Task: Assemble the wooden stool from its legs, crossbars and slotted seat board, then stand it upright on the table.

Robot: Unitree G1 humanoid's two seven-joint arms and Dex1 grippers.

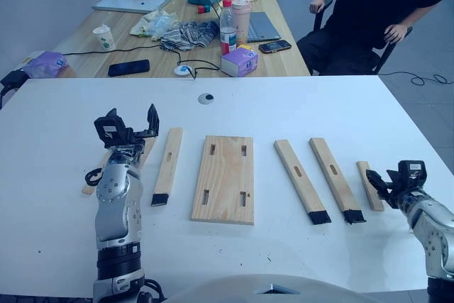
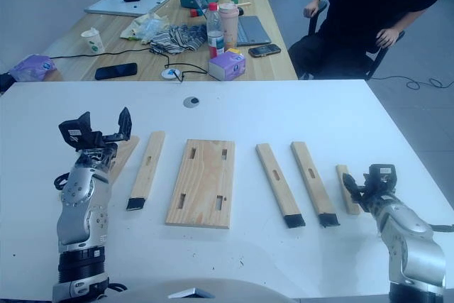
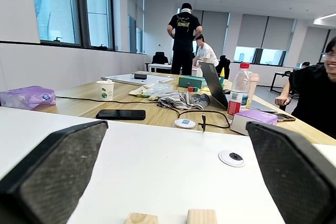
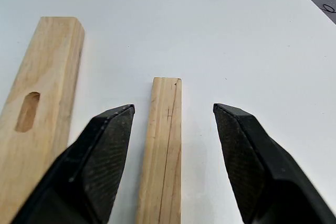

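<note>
On the white table [image 1: 319, 104] there is one seat board [image 1: 224, 178], cut with four slots, in the middle of the left eye frame. Its long axis runs from bottom to top and leans a little to the right. Three slotted legs lie flat beside it. The left leg [image 1: 167, 167] is just left of the board and tilts the same way. The inner right leg [image 1: 299, 179] and the outer right leg [image 1: 335, 175] are in the right half, side by side but apart, leaning toward the upper left. All three have their black-capped ends toward the bottom of the frame. A fourth wooden piece [image 2: 126, 152] lies slantwise at left, largely hidden behind the left arm. One short crossbar [image 1: 369, 184] lies at lower right, just beyond the outer right leg and roughly parallel to it. The left gripper [image 1: 131, 122] is held above the table at middle left with its jaws spread wide. The left wrist view adds two square wooden ends [image 3: 140, 217] on the table past the pads. The right gripper [image 4: 173, 108] is over the crossbar's far half. The right wrist view shows its jaws parted, one to each side of the bar with a gap on both sides. That view also shows the oval slot in the neighbouring leg.
</note>
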